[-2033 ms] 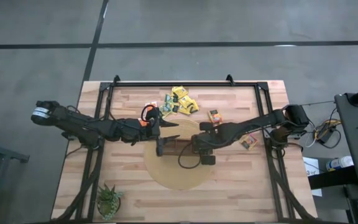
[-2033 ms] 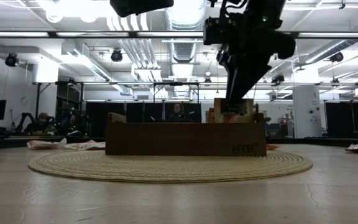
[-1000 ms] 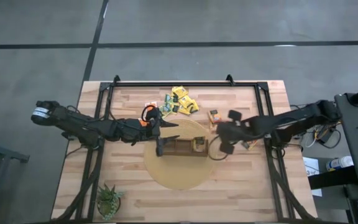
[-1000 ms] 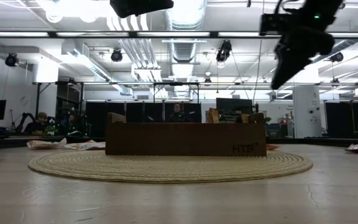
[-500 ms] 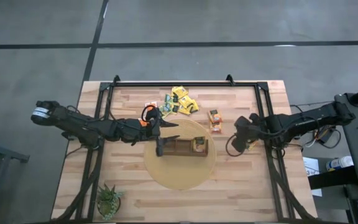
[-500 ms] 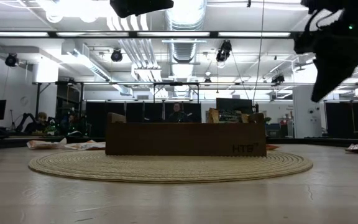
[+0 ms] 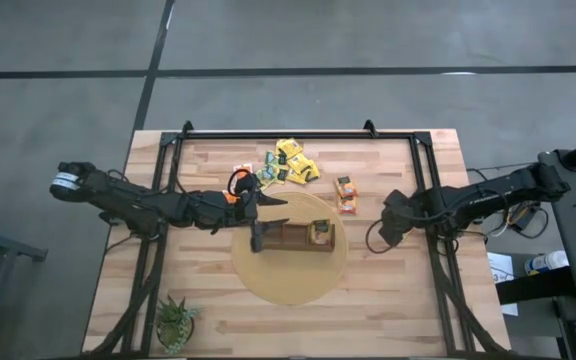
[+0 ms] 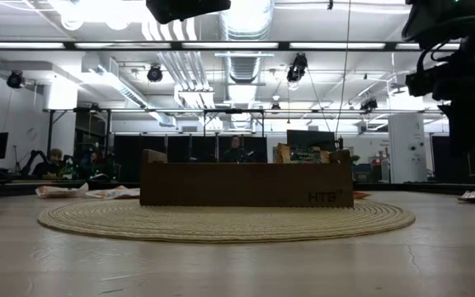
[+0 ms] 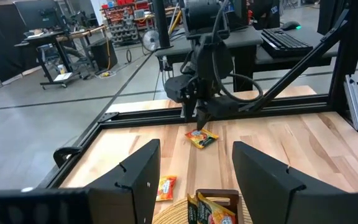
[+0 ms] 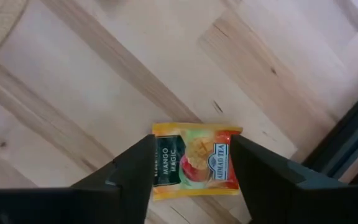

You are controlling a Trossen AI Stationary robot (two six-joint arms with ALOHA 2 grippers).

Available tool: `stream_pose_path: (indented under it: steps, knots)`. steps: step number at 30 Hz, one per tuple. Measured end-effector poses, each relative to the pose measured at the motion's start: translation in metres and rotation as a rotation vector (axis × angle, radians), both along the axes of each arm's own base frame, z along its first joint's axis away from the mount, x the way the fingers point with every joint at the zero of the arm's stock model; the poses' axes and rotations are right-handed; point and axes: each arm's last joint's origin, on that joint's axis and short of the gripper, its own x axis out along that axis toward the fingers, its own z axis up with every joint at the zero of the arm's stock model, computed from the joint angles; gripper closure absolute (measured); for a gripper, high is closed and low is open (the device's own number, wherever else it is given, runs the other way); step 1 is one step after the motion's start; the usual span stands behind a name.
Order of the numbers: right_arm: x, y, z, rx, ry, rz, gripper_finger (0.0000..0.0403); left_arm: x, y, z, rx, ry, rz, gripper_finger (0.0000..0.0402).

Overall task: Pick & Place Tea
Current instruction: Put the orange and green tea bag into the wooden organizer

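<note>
A yellow-and-orange tea sachet [image 10: 196, 160] lies flat on the bare wood toward the table's right side. My right gripper [image 10: 191, 142] points down over it, open, one finger on either side; the left wrist view shows the fingertips [image 9: 197, 119] just above the sachet [image 9: 201, 138]. In the high view the gripper [image 7: 392, 214] hides that sachet. More tea sachets lie in a heap [image 7: 293, 165] at the far edge, and two orange ones [image 7: 346, 190] beside it. My left gripper [image 7: 273, 205] hangs open and empty over the left end of the brown box [image 7: 290, 238].
The box stands on a round woven mat [image 7: 288, 275] and holds sachets at its right end [image 7: 320, 232]. A potted plant [image 7: 176, 322] stands at the near left corner. A black frame rail [image 7: 288, 134] runs along the far edge and both sides.
My right gripper has gone from over the box's right end toward the table's right edge and down, tipping to point down and rolling about its own axis, until it stands over the sachet on the wood. The sachet that was at its fingers has gone down into the box; the other sachets have not moved.
</note>
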Motion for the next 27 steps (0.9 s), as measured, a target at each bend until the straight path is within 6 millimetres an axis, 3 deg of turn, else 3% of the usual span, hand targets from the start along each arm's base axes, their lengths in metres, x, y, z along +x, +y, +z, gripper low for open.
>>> stream_pose_path:
  steps: [8, 17, 23, 27]
  knots:
    - [-0.003, -0.010, -0.016, 0.075, 0.009, -0.095, 0.0156, 0.000, 0.000, 0.000, 0.000, 0.000, -0.001, 0.0207]
    - [-0.011, -0.024, -0.046, 0.155, 0.096, -0.206, 0.0152, 0.000, 0.000, 0.000, 0.000, 0.000, -0.002, 0.0207]
    - [-0.002, -0.024, -0.058, 0.225, 0.114, -0.217, 0.0171, 0.000, 0.000, 0.000, 0.000, 0.001, -0.006, 0.0207]
    - [0.002, -0.023, -0.066, 0.268, 0.178, -0.208, 0.0210, 0.000, 0.000, 0.000, 0.000, 0.002, -0.006, 0.0207]
